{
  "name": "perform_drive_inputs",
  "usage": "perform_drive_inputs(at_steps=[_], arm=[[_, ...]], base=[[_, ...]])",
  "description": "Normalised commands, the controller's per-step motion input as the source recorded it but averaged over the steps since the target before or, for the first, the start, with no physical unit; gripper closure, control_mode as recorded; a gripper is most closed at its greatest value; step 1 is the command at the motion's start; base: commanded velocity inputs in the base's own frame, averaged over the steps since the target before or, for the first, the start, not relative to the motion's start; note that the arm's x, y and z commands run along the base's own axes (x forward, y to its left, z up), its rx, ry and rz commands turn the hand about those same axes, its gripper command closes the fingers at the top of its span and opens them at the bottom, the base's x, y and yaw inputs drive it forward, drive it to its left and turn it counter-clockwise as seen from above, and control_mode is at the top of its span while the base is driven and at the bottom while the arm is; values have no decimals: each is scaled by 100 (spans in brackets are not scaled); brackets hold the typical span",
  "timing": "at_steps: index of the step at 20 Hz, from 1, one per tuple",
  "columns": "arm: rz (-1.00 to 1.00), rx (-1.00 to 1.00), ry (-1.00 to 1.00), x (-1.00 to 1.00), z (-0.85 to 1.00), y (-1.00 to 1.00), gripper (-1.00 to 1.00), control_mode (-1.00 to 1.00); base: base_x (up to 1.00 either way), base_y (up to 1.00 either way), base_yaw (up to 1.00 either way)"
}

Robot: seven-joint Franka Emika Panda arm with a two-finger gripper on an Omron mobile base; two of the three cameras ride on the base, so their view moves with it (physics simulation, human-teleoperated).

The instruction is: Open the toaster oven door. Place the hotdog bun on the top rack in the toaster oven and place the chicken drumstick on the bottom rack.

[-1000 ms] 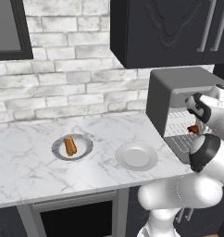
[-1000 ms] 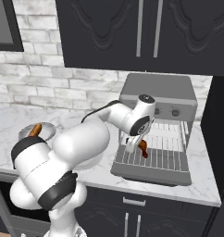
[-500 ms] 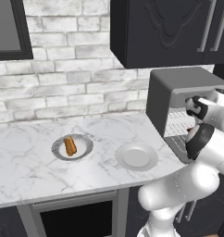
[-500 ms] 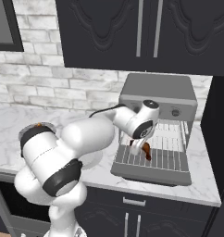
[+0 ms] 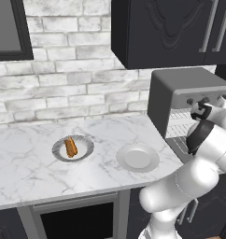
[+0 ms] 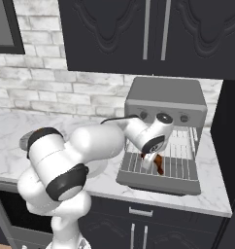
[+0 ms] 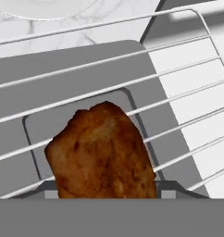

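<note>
The toaster oven (image 5: 189, 88) (image 6: 165, 92) stands at the counter's right end. Its door (image 6: 156, 182) (image 7: 86, 60) is folded down flat, and a wire rack (image 6: 180, 155) (image 7: 109, 58) is pulled out over it. My gripper (image 6: 149, 158) hangs just above that rack, shut on the reddish-brown chicken drumstick (image 6: 157, 163) (image 7: 102, 152). In the hand view the fingertips show on either side of the meat. The hotdog bun (image 5: 70, 146) lies on a small grey plate (image 5: 56, 150) to the left on the counter.
An empty white plate (image 5: 137, 158) (image 7: 44, 9) sits on the marble counter between the bun's plate and the oven. Black wall cabinets (image 6: 153, 34) hang right above the oven. My own white arm (image 6: 90, 146) crosses in front of the oven's left side.
The arm's elbow has swung round. The gripper has carried the drumstick slightly lower and further along the pulled-out rack. The bun and both plates have stayed put.
</note>
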Motion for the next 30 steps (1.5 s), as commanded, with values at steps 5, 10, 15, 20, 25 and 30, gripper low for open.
perform_drive_inputs(at_steps=[5, 10, 15, 20, 25, 30], arm=[[0, 2, -7, 9, -2, -6, 100, -100], [0, 2, -9, 29, 1, 0, 100, -100], [2, 3, -9, 22, 0, 0, 100, -100], [1, 2, -6, 2, 0, 0, -100, -100], [0, 0, -3, 0, 0, -7, -100, -100], [0, 6, -1, 0, 6, -14, -100, -100]], base=[[0, 0, 0], [0, 0, 0], [0, 0, 0], [0, 0, 0], [0, 0, 0], [0, 0, 0]])
